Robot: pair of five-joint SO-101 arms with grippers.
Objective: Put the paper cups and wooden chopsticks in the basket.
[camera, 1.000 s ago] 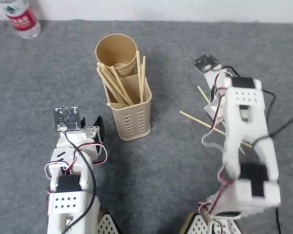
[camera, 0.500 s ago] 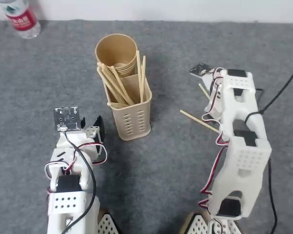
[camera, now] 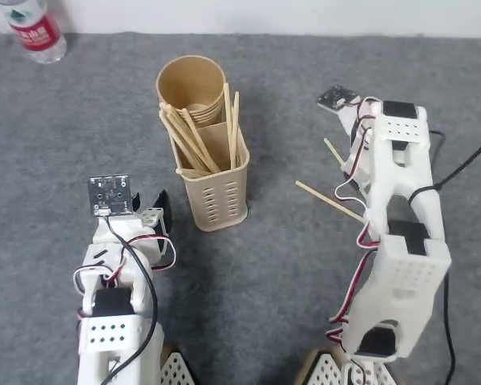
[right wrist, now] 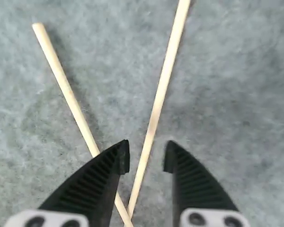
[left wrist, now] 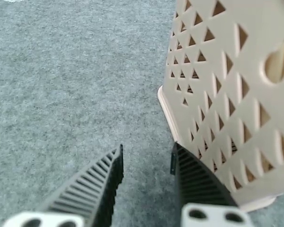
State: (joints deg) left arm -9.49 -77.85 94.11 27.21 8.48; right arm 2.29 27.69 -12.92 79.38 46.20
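Right wrist view first: right gripper (right wrist: 146, 149) parted, unclenched, hanging low over the carpet (right wrist: 236, 71), with one loose chopstick (right wrist: 162, 87) running up through the gap between its jaws. Beside it a second chopstick (right wrist: 64, 85), crossing under one jaw and meeting the first close to the fingertips in a narrow V. Nothing gripped yet.

Judged as the pick-up step for the loose pair: lined up, not closed. Next move calls for lowering onto the carpet and pinching the one stick alone without snagging its neighbour. Then lifting, carrying across to the basket (camera: 218, 204) and dropping it in end first among those standing there. Risk of catching both, or of a thin stick rolling out of the pinch.

Left gripper (left wrist: 146, 156) likewise parted and empty, parked low just beside the basket wall, not touching it so far as can be told.

Count, from the high view:
- One basket, upright on the carpet between the arms.
- Two loose chopsticks, both lying beside the right arm (camera: 397, 200), well apart from the basket.
- About seven sticks (camera: 188, 140) leaning inside the basket, too bunched for a sure count.
- One nested stack of cups (camera: 189, 80) in the basket's far end, exact number unclear. Cup part of the job judged done.
- One bottle (camera: 34, 30) at the far corner, no part of the job.
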